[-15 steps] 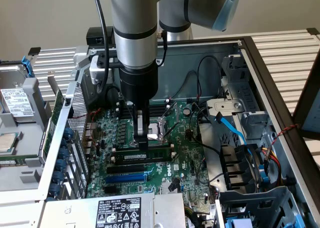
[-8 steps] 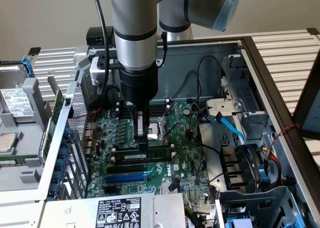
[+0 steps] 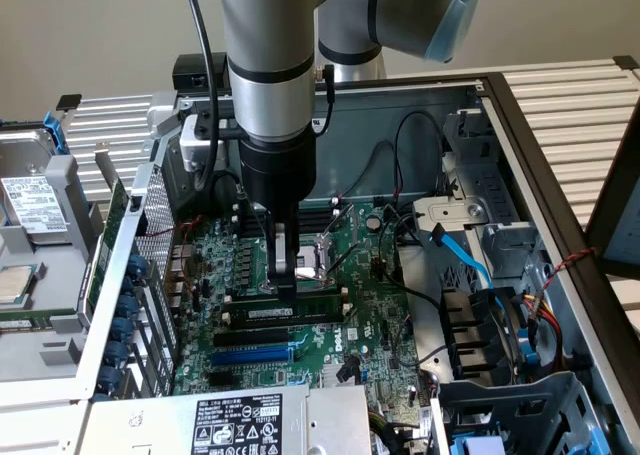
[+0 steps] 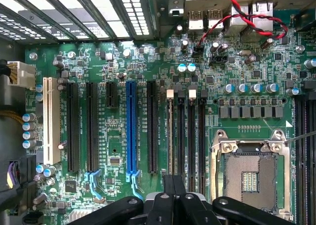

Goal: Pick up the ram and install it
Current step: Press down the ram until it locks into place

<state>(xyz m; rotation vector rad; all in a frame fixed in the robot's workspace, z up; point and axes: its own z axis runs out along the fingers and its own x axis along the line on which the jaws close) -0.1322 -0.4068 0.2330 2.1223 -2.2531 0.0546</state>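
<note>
Green ram point(image 3: 290, 313) lies along a black memory slot point(image 4: 181, 136) on the motherboard point(image 3: 370, 325), directly under your gripper point(image 3: 285, 275). You look to be seating it; I cannot tell how the jaws stand. Judged from here, pressing home needs even, straight-down force.

One robot arm point(image 3: 268, 85) over one motherboard point(image 4: 118, 151), one blue expansion slot point(image 4: 131, 128), one white slot point(image 4: 48, 120), one empty processor socket point(image 4: 252, 173), one ram stick point(image 3: 290, 313).
</note>
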